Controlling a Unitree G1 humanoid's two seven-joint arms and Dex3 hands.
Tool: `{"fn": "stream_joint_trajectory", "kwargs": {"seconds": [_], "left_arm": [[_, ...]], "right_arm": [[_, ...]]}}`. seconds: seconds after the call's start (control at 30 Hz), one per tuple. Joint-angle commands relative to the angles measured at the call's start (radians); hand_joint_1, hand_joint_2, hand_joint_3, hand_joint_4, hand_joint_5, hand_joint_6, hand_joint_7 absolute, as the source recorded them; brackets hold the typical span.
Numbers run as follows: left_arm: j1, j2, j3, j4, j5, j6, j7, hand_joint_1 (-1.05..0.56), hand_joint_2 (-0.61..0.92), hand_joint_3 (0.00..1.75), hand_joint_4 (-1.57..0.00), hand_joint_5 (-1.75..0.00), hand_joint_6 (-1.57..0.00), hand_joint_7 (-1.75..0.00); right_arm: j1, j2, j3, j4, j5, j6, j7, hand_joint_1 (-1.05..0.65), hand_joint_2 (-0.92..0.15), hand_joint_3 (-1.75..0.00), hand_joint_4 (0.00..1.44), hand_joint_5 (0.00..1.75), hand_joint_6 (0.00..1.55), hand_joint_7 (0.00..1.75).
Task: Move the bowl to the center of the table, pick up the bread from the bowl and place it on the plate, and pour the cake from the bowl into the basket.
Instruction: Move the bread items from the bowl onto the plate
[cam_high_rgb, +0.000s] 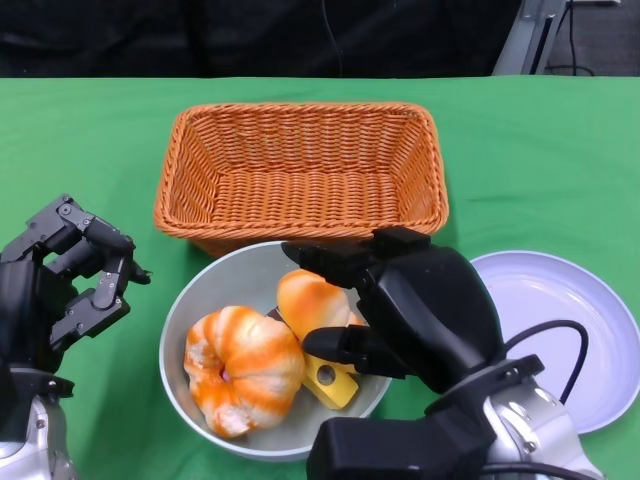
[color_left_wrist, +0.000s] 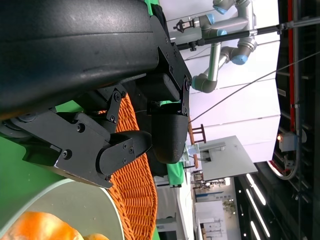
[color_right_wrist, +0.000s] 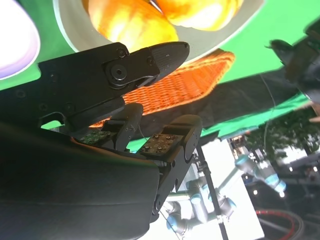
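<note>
A grey bowl sits in front of the wicker basket in the head view. It holds a large orange-striped bread roll, a smaller bread roll and a yellow wedge of cake. My right hand hovers over the bowl's right side. Its fingers are spread on either side of the smaller roll, without a clear grip. In the right wrist view the fingers stand apart with nothing between them, and the rolls lie beyond. My left hand is shut, left of the bowl.
A white plate lies to the right of the bowl, partly behind my right arm. The basket is empty and touches the bowl's far rim. Green cloth covers the table, and a black cable loops over the plate's near side.
</note>
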Motion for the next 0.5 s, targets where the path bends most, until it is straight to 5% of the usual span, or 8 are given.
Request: {"fn": "stream_joint_trajectory", "kwargs": {"seconds": [0.03,0.5], "left_arm": [[-0.003,0.012,-0.001,-0.006,0.006,-0.02,0.017,-0.1,0.68,0.89,-0.77,-1.56,-0.74,-1.4],[0.002,0.01,-0.006,-0.016,-0.009,-0.018,-0.001,-0.08,0.7,0.88,-0.77,-1.56,-0.74,-1.42]], "right_arm": [[-0.025,-0.022,0.02,0.016,-0.035,0.038,0.032,-0.84,-0.92,-0.12,0.43,0.33,0.51,0.0],[-0.077,-0.073,0.115,0.072,-0.166,0.11,0.124,-0.87,-0.92,-0.15,0.3,0.16,0.42,0.0]]}}
